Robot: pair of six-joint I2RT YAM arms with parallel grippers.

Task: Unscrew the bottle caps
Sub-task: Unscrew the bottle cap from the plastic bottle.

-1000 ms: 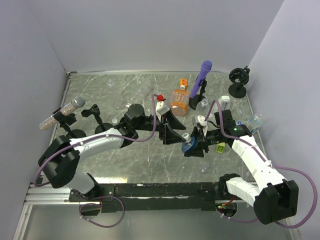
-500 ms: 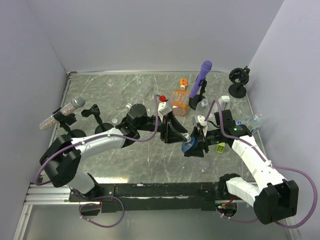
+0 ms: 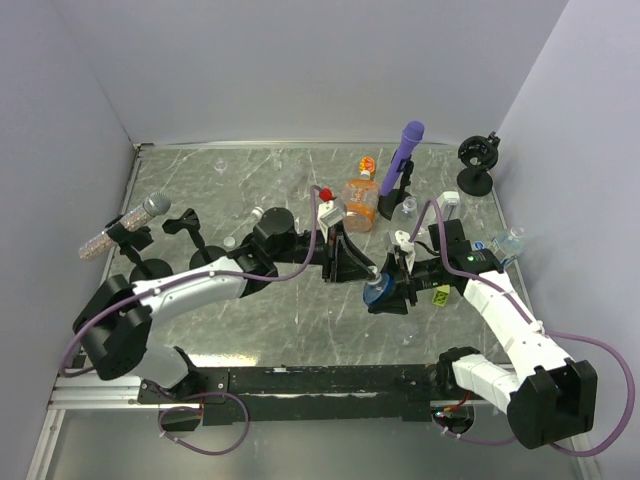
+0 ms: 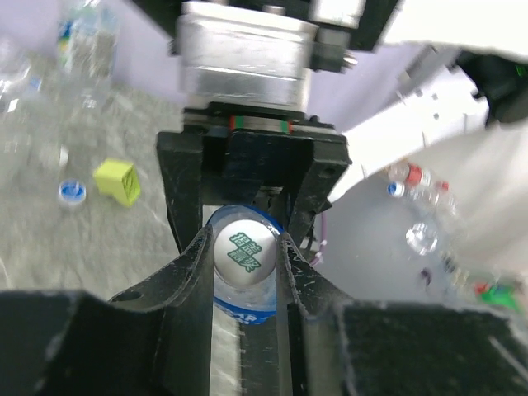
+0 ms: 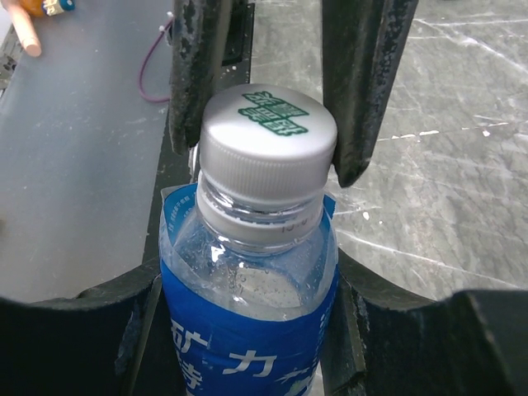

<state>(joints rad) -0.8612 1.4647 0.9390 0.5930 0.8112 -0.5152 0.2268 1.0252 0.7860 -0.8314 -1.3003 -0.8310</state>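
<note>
**Top view.** Shows a small transparent plastic bottle with a blue label tilted, right of centre above the grey marbled table. Clasped around its body by the right gripper. Shows the left gripper reaching in from the left, closed about the round white screw cap. Places a squarish orange bottle farther back, beside a purple microphone-like stick, and a plain clear bottle near the right wall. Too small here to tell which of these carry caps.

**Left wrist view.** Looks straight down on the white cap, green print uppermost, pinched between the two black fingers with no gap on either side. Includes, on the table at left, a yellow-green rectangular block and, just beside it, a loose blue cap.

**Right wrist view.** Shows the cap raised on the neck, skirt clear of the collar ring. Left gripper's fingers pressed to its two sides; right gripper's jaws clenched around the labelled body below.

**Progress, as judged.** Both holds made, some lift of the cap evident. This cap left to twist off, then the other bottles. Judging by the loose blue cap, perhaps one bottle opened already.
</note>
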